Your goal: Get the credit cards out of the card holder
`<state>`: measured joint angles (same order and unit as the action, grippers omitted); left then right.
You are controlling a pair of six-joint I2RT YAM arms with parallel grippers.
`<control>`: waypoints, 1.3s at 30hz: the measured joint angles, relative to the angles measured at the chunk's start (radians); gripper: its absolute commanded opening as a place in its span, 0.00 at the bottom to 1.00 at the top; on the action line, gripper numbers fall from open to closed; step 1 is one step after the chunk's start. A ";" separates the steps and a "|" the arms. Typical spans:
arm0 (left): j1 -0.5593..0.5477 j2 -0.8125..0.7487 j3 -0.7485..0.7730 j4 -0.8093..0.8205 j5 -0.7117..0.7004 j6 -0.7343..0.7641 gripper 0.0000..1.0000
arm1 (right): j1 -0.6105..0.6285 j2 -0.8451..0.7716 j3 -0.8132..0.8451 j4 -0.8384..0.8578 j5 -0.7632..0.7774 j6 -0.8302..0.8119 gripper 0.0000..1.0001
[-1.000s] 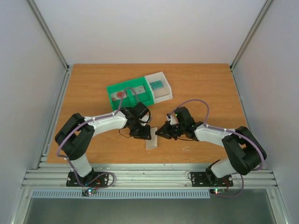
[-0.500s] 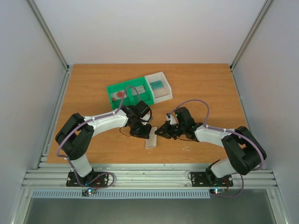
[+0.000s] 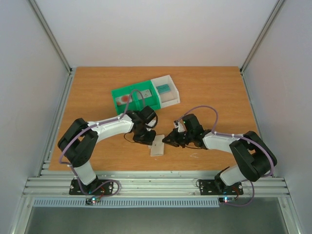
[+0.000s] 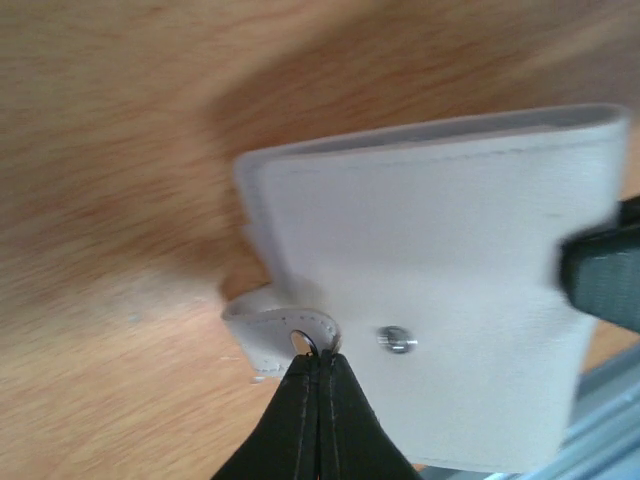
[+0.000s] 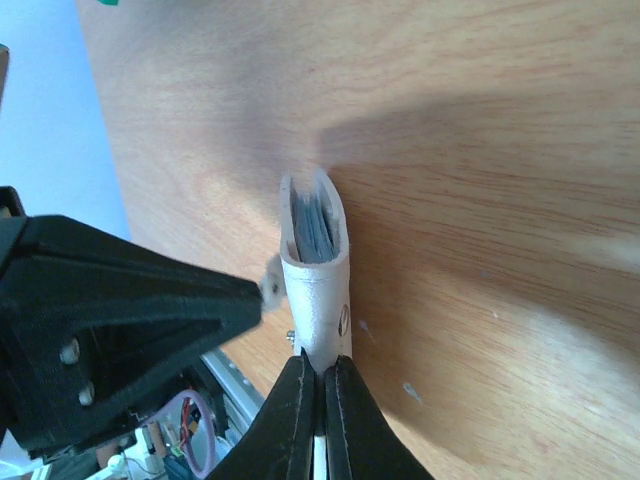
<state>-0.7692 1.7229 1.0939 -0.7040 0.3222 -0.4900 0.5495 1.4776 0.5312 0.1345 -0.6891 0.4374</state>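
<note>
The pale beige card holder (image 3: 157, 146) lies near the table's front, between my two grippers. In the left wrist view my left gripper (image 4: 318, 352) is shut on the holder's small tab (image 4: 268, 330), beside a metal snap on the card holder (image 4: 440, 250). In the right wrist view my right gripper (image 5: 322, 366) is shut on one end of the card holder (image 5: 318, 285). The holder is seen edge on there, with grey-blue credit cards (image 5: 314, 228) showing in its open mouth. In the top view the left gripper (image 3: 147, 140) and the right gripper (image 3: 168, 141) flank it.
A green two-compartment tray (image 3: 117, 104) at the back holds a white card with a red circle (image 3: 126, 98) and a grey card (image 3: 146, 92). A white open tray (image 3: 170, 97) beside it holds a teal card (image 3: 163, 87). The table's front rail is just in front of the holder.
The left gripper has drawn back a little to the left, so more of the holder shows. The right gripper has stayed in place.
</note>
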 measured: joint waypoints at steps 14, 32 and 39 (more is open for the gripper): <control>0.004 -0.004 -0.017 -0.050 -0.088 -0.026 0.01 | -0.011 0.005 -0.018 -0.001 0.005 -0.024 0.09; 0.004 -0.113 -0.031 0.013 -0.013 -0.089 0.00 | -0.062 -0.045 0.102 -0.339 0.061 -0.173 0.54; 0.004 -0.153 -0.022 0.020 0.015 -0.113 0.00 | -0.055 -0.079 0.152 -0.415 0.064 -0.196 0.55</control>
<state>-0.7654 1.5696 1.0721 -0.6838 0.3374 -0.6029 0.4950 1.3991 0.6830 -0.2802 -0.6254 0.2417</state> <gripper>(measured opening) 0.010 0.534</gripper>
